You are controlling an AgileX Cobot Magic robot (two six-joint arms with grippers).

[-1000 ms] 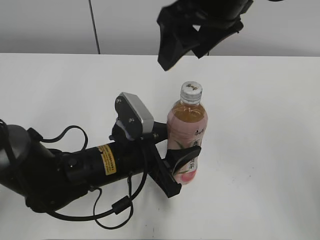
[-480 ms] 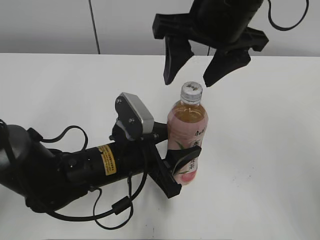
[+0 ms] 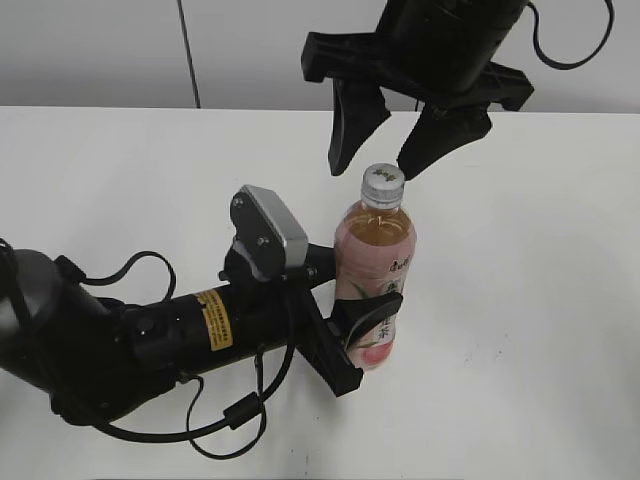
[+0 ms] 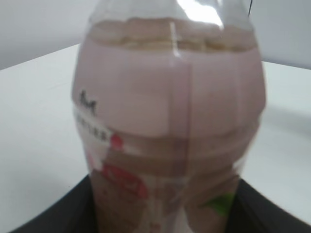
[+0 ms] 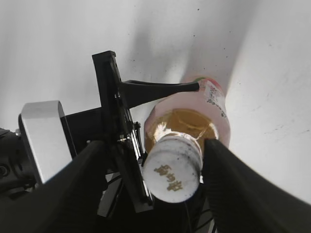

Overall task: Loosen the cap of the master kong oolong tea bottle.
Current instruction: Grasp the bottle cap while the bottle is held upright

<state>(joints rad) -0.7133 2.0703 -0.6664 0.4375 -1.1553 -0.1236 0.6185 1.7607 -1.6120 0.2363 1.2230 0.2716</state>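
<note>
The master kong oolong tea bottle (image 3: pixel 374 270) stands upright on the white table, amber tea under a pale pink label. My left gripper (image 3: pixel 358 335) is shut on its lower body; the bottle fills the left wrist view (image 4: pixel 170 121). Its white cap (image 3: pixel 382 181) has a small mark on top. My right gripper (image 3: pixel 375 165) hangs open just above the cap, one finger on each side, not touching. In the right wrist view the cap (image 5: pixel 173 174) sits between the two dark fingers (image 5: pixel 228 179), closer to the right one.
The white table (image 3: pixel 520 300) runs back to a grey wall. The left arm's body and cables (image 3: pixel 150 340) lie across the front left of the table.
My right gripper has turned so both fingers point down, and has come lower and closer over the cap. The left gripper and bottle have not moved.
</note>
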